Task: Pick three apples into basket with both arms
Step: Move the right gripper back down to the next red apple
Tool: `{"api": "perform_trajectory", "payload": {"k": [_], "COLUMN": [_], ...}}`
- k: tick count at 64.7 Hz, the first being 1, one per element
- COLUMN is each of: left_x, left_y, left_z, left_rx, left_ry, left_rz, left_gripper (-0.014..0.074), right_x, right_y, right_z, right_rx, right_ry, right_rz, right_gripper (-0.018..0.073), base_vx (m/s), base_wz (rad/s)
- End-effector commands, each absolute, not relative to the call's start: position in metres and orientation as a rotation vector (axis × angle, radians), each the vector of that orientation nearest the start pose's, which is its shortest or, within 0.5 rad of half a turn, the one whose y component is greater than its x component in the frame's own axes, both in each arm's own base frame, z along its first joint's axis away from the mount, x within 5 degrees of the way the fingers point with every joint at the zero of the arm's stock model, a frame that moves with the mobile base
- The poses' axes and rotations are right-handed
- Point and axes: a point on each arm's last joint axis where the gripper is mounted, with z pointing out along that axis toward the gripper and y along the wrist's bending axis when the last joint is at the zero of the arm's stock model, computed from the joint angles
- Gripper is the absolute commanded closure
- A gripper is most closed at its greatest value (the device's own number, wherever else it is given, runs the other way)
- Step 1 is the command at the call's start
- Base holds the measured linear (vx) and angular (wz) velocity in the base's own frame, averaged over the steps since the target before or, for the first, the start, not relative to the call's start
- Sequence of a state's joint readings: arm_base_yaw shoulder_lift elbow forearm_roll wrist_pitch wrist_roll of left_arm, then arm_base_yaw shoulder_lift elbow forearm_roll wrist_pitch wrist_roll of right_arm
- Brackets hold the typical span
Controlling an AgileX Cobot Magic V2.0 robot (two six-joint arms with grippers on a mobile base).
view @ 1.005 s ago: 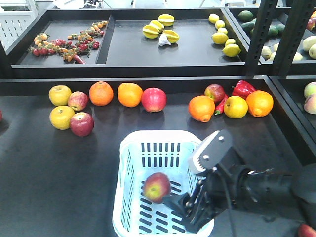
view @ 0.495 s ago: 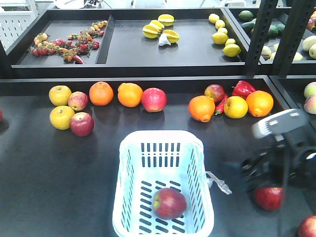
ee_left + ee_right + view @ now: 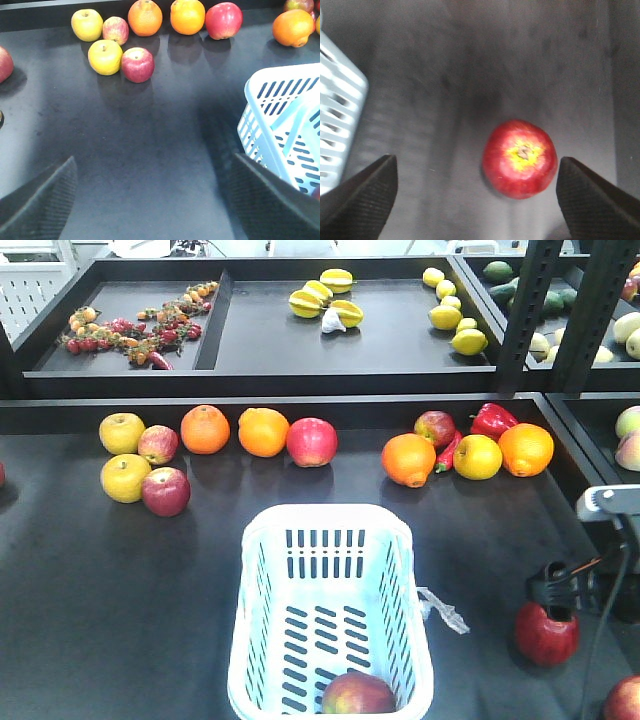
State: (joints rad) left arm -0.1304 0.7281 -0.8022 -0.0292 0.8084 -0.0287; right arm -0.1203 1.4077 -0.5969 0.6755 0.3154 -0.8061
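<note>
The right hand hangs spread wide over the tabletop, holding nothing. A red apple lies straight below it, between the fingers and touching neither. The basket sits off to that hand's left, with a second apple inside against its near wall. The left hand is likewise spread wide and empty. The basket is at its right, and ahead of it, a little to the left, a third apple lies just beside a yellow apple.
</note>
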Motion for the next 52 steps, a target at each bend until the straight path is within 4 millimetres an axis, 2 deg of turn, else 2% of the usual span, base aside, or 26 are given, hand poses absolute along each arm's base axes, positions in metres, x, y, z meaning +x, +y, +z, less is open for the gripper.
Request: {"api": "perform_trajectory", "payload": {"k": [1,29,52], "left_x": [0.133,0.133,0.133], "left_y": [-0.019,-0.019,-0.019], "left_z": [0.36,0.36,0.36], "left_rx": [0.081,0.081,0.081], "left_ry": [2.132,2.132,2.132], "left_rz": [-0.14,-0.14,-0.14], "left_gripper": [0.0006,0.0006,0.0006], "right_x": [0.259,0.274,0.296], "right_y": [-0.021,-0.031,-0.034], "right_z": [0.184,0.133,0.112], "right_rx": [-0.118,-0.06,0.002], "right_ry": [2.463,2.577,2.625], "right_rz": [0.031,-0.042,-0.018], "right_gripper": [-0.005,-0.005,-0.0047], "base_vx": [0.0,0.0,0.0], "base_wz": [0.0,0.0,0.0]}}
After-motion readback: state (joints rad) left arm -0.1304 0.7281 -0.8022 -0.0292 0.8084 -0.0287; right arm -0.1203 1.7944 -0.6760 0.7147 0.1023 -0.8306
